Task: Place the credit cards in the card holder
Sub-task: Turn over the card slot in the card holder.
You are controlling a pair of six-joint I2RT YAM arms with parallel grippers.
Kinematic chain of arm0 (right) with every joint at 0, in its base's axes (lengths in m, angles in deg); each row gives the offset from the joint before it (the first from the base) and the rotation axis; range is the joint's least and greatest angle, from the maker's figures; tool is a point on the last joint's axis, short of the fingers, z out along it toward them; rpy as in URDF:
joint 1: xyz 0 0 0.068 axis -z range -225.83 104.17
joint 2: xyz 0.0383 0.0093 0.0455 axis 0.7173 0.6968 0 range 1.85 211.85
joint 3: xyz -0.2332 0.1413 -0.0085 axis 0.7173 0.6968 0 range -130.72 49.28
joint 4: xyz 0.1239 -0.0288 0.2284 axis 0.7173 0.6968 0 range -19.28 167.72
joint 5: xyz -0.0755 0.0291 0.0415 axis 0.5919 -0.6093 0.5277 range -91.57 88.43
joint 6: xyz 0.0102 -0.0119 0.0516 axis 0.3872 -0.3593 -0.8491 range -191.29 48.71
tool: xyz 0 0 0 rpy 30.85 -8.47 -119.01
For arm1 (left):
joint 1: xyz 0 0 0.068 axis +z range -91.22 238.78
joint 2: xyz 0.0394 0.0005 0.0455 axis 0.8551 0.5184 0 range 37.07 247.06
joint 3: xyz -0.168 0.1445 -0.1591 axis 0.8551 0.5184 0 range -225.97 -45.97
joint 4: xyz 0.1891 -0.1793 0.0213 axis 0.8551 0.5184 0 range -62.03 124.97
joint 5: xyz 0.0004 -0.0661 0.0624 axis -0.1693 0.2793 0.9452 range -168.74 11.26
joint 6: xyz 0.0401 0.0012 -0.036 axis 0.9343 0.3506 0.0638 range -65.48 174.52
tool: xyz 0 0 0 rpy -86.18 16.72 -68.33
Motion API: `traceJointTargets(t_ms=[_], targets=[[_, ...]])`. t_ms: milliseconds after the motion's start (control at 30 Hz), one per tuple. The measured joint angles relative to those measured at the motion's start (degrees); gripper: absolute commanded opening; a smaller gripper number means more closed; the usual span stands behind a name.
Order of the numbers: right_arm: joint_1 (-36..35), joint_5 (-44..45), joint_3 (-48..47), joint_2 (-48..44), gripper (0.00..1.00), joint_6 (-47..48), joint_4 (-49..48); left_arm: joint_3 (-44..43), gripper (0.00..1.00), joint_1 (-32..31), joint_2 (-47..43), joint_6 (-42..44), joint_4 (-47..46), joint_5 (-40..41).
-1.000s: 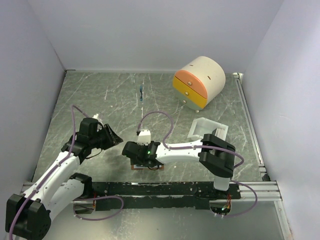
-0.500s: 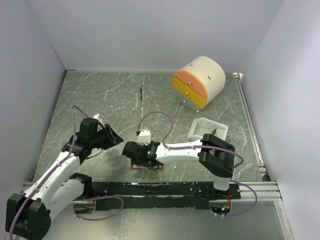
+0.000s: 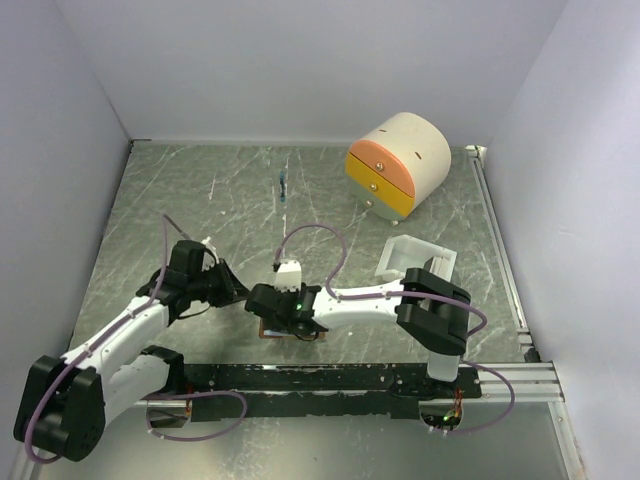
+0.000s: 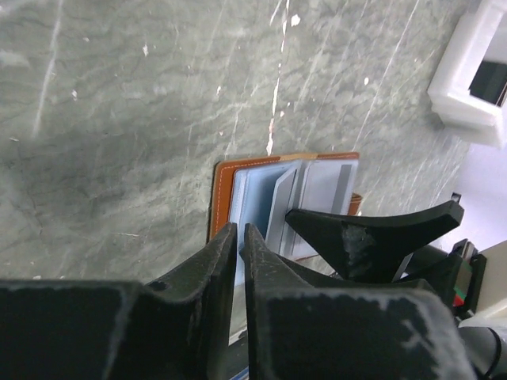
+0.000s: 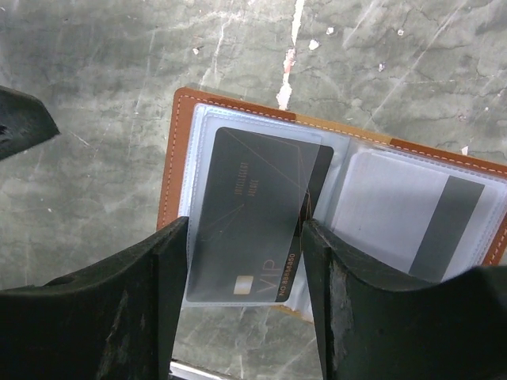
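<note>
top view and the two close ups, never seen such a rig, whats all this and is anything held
The top view, from a fixed camera, shows two robot arms, the left arm and the right arm, bolted to a grey table. Each close-up comes from a camera on one wrist. On the table lie an open brown wallet, a white tray and a cream-and-orange drawer box. The right hand straddles a dark card on the wallet; whether it pinches it is unclear. The left hand is nearly closed, apparently empty.
</note>
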Motion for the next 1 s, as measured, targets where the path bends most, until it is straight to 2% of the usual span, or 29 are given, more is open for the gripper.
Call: traceJointTargets(t_ms=[167, 267, 667, 1000], targets=[[0.02, 0.09, 2.75, -1.14, 0.56, 0.11, -3.39, 1.01, 0.1, -0.85, 4.61, 0.04, -3.23, -3.43], [0.02, 0.07, 5.16, -2.4, 0.55, 0.33, -6.45, 1.07, 0.09, -1.53, 7.06, 0.07, -4.96, -5.4], [0.17, -0.28, 12.39, -6.01, 0.55, 1.42, -16.72, 0.85, 0.08, -4.5, 14.21, 0.72, -9.55, -9.77], [0.35, -1.05, 14.38, -7.32, 0.55, 2.03, -19.32, -0.17, 0.09, -6.69, 18.69, 0.85, -11.82, -11.65]])
